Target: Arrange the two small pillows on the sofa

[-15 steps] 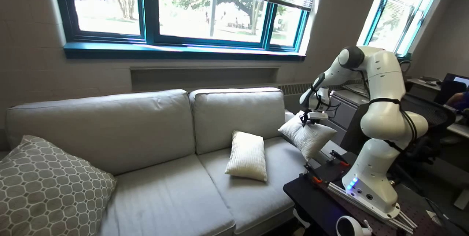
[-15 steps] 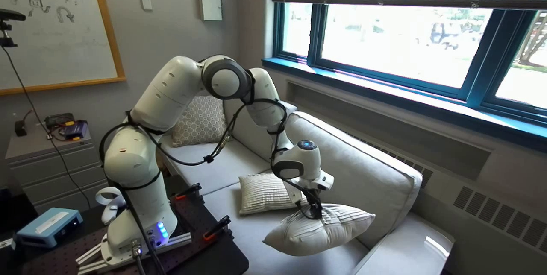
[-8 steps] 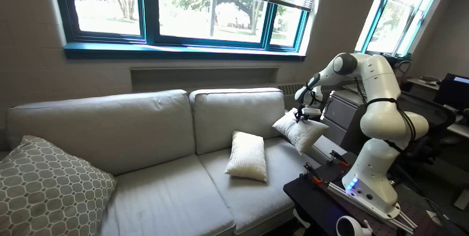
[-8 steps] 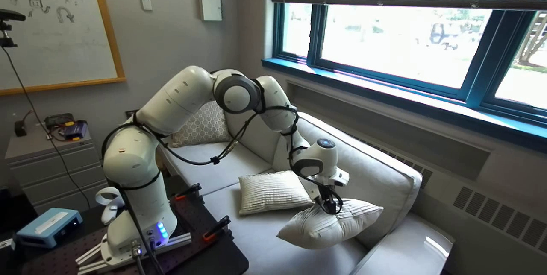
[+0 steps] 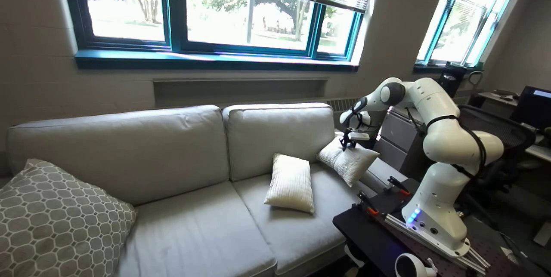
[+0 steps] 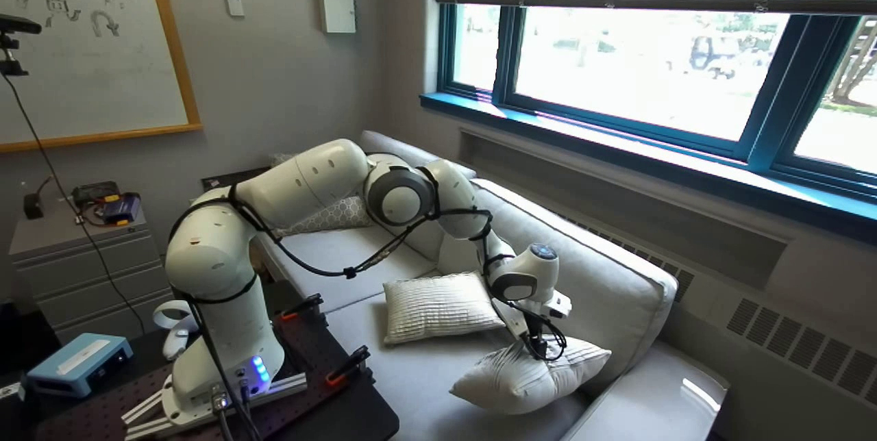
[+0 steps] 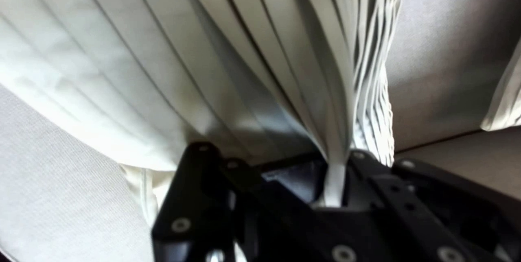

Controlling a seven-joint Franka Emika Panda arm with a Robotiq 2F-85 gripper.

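The sofa [image 5: 185, 225] is light grey and also shows in an exterior view [image 6: 356, 259]. My gripper [image 5: 347, 143] is shut on a fold of an off-white pleated pillow [image 5: 353, 165], near the sofa arm; the gripper [image 6: 538, 347] and this pillow [image 6: 507, 383] also show in an exterior view. In the wrist view the pinched fabric stands between the black fingers [image 7: 336, 182], with the pillow [image 7: 142, 70] spread beyond. Whether its underside touches the seat I cannot tell. A second off-white pillow [image 5: 290, 184] lies on the same seat, apart from the gripper; it also shows in an exterior view [image 6: 438, 311].
A larger grey patterned cushion [image 5: 64, 221] lies at the sofa's far end. The sofa's padded arm [image 6: 658, 393] and back cushion [image 5: 282, 135] border the held pillow. The black robot table [image 5: 361, 225] with two clamps stands before the sofa. Cables hang along the arm.
My gripper has carried the held pillow toward the sofa's back, first slightly up, then lower over the last half second. The arm reaches lower and farther out. The second pillow has not moved.
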